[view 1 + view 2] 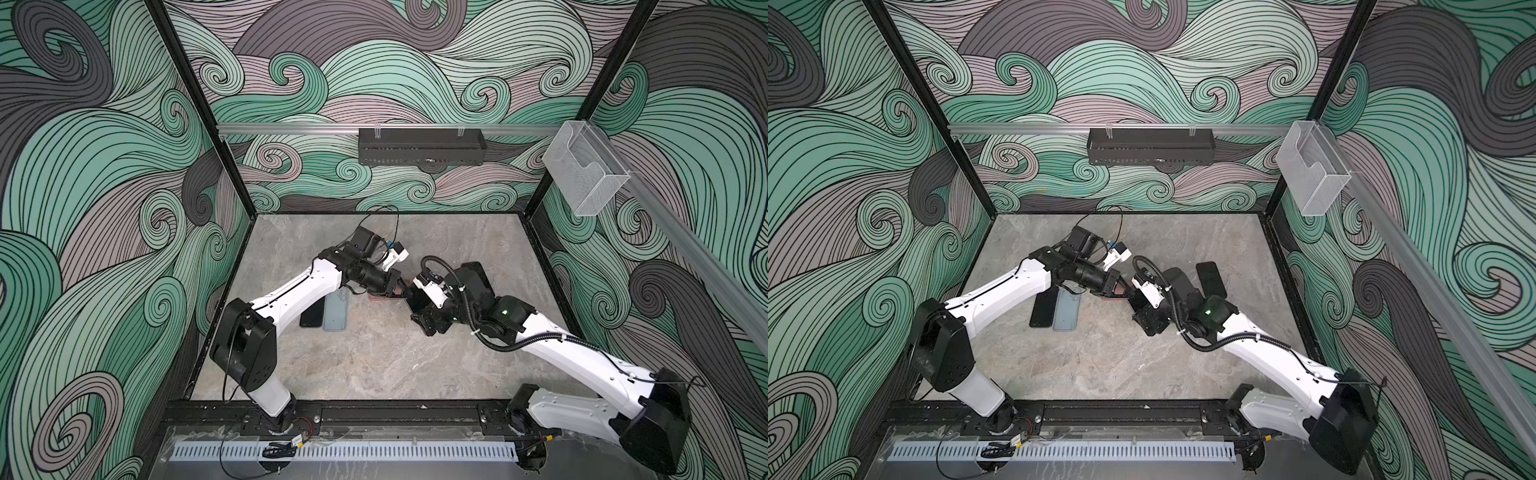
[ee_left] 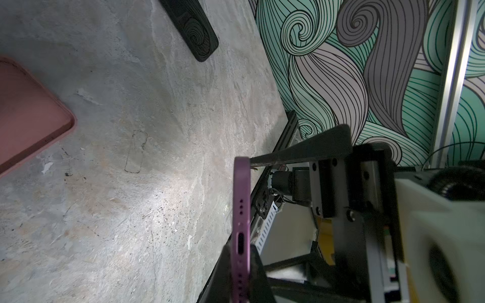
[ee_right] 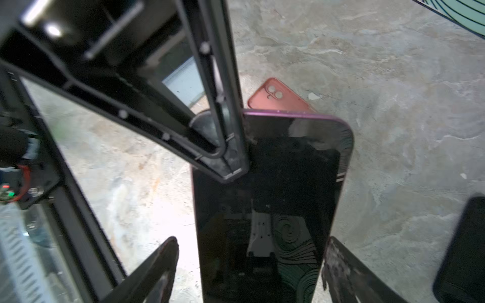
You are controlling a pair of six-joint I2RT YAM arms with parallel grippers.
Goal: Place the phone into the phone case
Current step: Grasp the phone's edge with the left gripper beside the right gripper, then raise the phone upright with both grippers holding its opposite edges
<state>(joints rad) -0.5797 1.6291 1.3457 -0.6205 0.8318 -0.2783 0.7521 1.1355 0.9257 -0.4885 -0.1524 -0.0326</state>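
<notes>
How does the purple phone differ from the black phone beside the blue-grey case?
The purple phone is held off the table in the shut left gripper; the black phone lies flat on it, untouched. The purple phone's rim is purple; the black phone looks all dark. Both are caseless.

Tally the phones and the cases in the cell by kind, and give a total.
Phones: 3 (purple phone, left black phone, right black phone)
Cases: 2 (pink case, blue-grey case)
Total: 5
</notes>
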